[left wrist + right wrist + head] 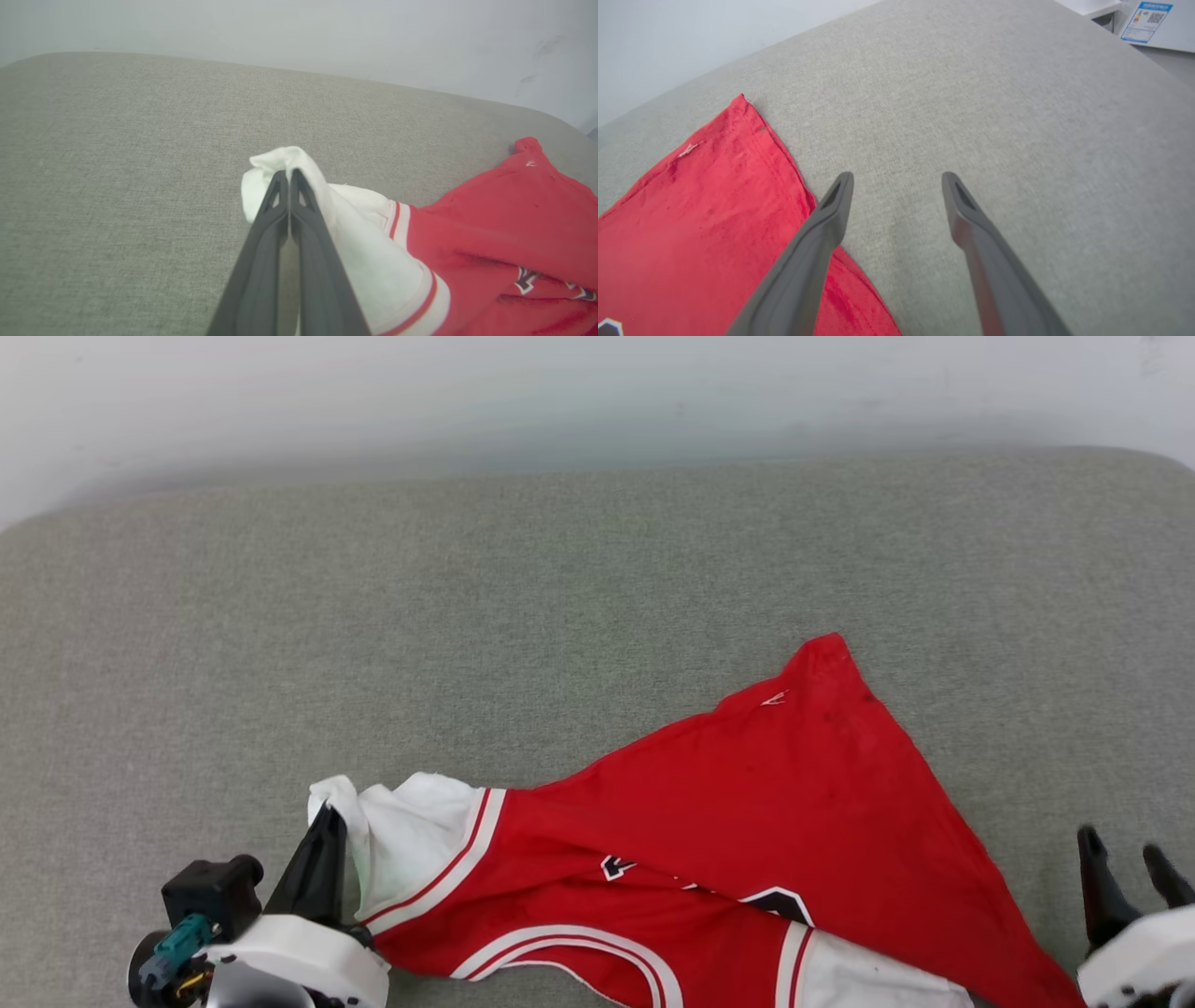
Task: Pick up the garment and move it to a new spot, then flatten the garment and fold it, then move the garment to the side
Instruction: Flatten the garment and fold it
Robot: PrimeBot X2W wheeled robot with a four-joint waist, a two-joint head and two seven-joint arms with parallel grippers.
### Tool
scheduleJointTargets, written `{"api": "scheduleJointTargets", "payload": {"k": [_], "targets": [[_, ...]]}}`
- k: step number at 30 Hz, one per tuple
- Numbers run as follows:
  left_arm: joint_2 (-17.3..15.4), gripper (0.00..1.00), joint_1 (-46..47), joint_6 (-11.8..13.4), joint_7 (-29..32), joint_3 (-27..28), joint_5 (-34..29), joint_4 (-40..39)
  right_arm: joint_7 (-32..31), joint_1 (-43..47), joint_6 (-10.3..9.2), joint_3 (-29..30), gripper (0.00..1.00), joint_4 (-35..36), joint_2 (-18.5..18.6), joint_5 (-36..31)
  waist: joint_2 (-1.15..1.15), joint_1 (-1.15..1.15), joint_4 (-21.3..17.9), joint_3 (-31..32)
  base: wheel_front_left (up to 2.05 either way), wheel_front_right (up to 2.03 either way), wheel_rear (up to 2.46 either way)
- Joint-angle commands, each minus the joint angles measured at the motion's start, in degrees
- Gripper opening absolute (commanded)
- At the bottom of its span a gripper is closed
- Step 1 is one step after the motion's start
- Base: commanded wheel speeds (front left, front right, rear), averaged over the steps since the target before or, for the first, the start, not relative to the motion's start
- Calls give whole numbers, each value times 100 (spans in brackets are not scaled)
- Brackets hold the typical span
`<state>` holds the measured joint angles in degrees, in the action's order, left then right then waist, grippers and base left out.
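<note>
1. Head view: the shirt [747, 803] lies skewed on the desk [467, 616], lower middle to right. The left tool [327, 817], low at lower left, pinches its white sleeve [411, 831], likely to pull it flat. The right tool [1120, 845] stands beside the hem.
2. Left wrist view: the fingers are clamped on the sleeve's bunched end, slanting down.
3. Right wrist view: the jaws are wide and empty, just off the red edge.
</note>
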<state>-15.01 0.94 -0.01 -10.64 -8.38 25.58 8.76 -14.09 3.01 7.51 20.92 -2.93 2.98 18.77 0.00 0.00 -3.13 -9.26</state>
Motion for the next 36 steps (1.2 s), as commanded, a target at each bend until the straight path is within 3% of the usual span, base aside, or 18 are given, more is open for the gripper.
{"api": "scheduleJointTargets", "payload": {"k": [1, 4, 8, 11, 19, 25, 30, 32, 33, 36], "targets": [[15, 0, 129, -4, 6, -9, 10, -47, 216, -226, -4, -86, 100, -79, 14, -101, 0, 0, 56, -59, 0, 0, 0], [40, 0, 256, -9, -17, -72, -30, -88, 586, -746, -4, -313, 100, -419, 138, -226, 0, 0, 158, -183, 0, 0, 0], [134, 0, 497, -46, -30, -213, -78, -121, 470, -1485, -4, -656, 100, -1024, 473, -22, 0, 0, 417, -382, 0, 0, 0], [238, 0, 687, -95, -74, -359, -121, -128, -61, -2103, -4, -943, 100, -1463, 825, 207, 0, 0, 635, -531, 0, 0, 0], [488, 0, 1230, -297, -203, -708, -219, 29, -2213, -3432, -4, -1917, 100, -2034, 1715, 721, 0, 0, 1231, -953, 0, 0, 0], [617, 0, 1465, -377, -324, -781, -206, 159, -2838, -3911, -4, -2428, 100, -2374, 1971, 776, 0, 0, 1503, -1197, 0, 0, 0], [650, 0, 1481, -412, -393, -770, -204, 248, -3295, -3732, -3, -2795, 100, -2962, 1856, 982, 0, 0, 1575, -1245, 0, 0, 0], [646, 0, 1474, -419, -406, -745, -202, 284, -3547, -3595, 0, -2958, 13, -3136, 1798, 1077, 0, 0, 1563, -1245, 0, 0, 0], [644, 0, 1466, -417, -413, -732, -199, 302, -3633, -3544, 5, -2973, 0, -3210, 1744, 1177, 0, 0, 1551, -1236, 0, 0, 0], [632, 0, 1415, -409, -419, -703, -182, 341, -3561, -3557, 4, -3049, 0, -3196, 1746, 1286, 0, 0, 1492, -1160, 0, 0, 0]]}}
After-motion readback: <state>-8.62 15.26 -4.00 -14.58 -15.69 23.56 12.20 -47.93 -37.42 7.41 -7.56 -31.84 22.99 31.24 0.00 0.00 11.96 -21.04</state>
